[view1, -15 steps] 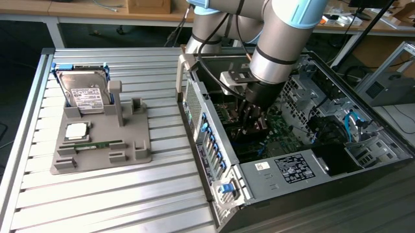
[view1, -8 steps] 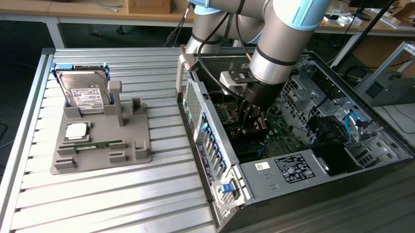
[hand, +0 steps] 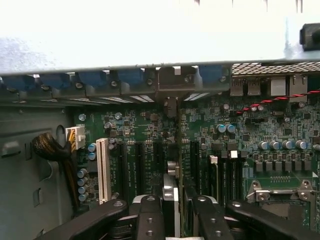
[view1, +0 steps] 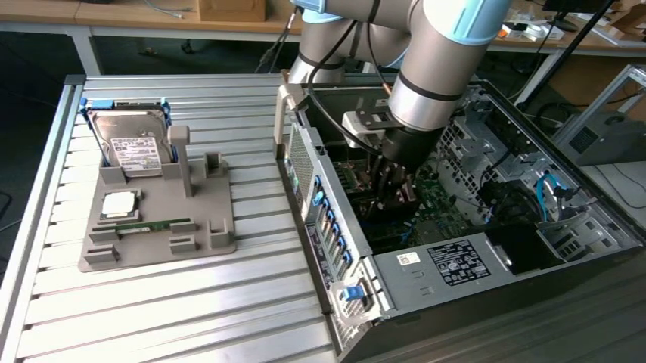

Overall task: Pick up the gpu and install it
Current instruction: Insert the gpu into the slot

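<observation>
The gripper (hand: 177,220) holds the gpu (hand: 171,165) edge-on inside the computer case (view1: 454,261), above the motherboard (hand: 240,145) slots. Keep the card square and its bracket aligned with the rear opening.

Arm bent steeply downward, gripper (hand: 172,210) fingers part-closed — clamping

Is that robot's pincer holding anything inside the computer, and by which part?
Yes. The pincer grips the gpu, a thin card seen edge-on, by its upper edge, holding it upright over the motherboard slots inside the computer case.
</observation>
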Controlling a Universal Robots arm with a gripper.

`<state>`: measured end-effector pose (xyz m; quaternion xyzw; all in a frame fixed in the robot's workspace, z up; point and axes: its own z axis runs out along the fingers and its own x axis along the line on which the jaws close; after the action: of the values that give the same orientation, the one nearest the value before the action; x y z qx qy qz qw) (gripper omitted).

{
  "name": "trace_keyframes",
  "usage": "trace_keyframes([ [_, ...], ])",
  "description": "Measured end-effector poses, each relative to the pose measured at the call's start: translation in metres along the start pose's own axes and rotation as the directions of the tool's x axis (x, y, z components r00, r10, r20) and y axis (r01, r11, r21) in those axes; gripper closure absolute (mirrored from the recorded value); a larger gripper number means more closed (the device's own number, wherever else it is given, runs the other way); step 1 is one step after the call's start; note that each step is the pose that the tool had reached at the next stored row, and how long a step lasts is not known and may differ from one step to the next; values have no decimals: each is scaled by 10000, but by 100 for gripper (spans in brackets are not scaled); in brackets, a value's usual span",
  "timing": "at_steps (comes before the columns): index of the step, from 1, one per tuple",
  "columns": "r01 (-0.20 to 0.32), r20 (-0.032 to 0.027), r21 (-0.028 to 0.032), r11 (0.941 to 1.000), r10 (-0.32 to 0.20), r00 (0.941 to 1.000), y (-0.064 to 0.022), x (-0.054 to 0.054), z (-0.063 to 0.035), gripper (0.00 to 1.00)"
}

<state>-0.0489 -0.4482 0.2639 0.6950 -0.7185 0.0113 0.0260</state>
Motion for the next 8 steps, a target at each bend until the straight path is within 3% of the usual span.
trace_keyframes([
  [8, 0, 1, 0, 10000, 0, 10000, 1, -28, 1, 73],
])
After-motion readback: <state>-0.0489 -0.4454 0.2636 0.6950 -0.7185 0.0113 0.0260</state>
